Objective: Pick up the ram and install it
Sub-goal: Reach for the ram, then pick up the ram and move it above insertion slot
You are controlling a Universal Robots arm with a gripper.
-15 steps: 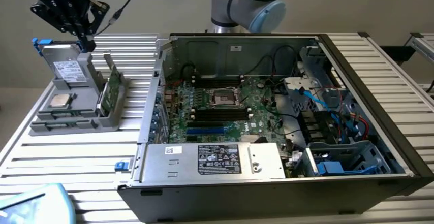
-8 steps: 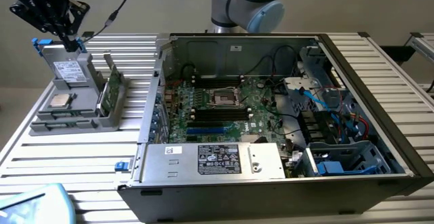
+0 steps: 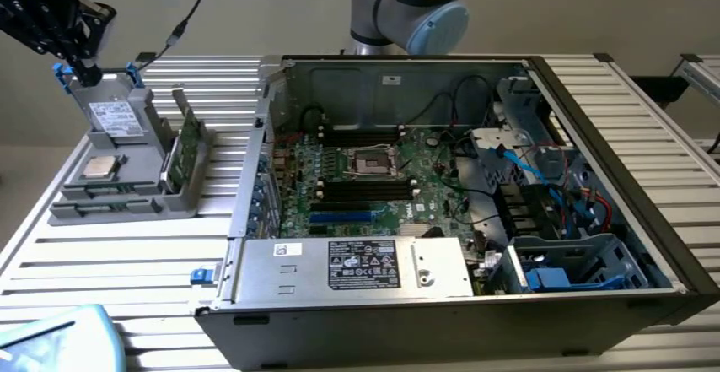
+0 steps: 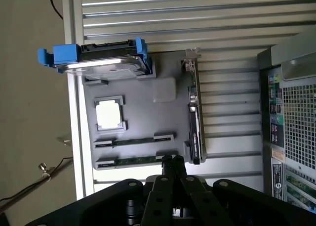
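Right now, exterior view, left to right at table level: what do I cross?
grey parts tray → upright card on the tray's right side → PC case, open → motherboard → drive cage

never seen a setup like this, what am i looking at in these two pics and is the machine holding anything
The machine is a robot arm with a gripper, a two-fingered claw, at its end. One picture comes from a camera off the arm, overlooking the slatted table; the other from a camera on the wrist, looking down past the claw. On the table lies an open computer case with its motherboard showing. Beside it, on the exterior view's left, sits a grey tray of parts: a hard drive with blue rails, a processor chip, an upright card and two ram sticks, thin and green. The gripper hangs above the tray near those sticks, shut and holding nothing.
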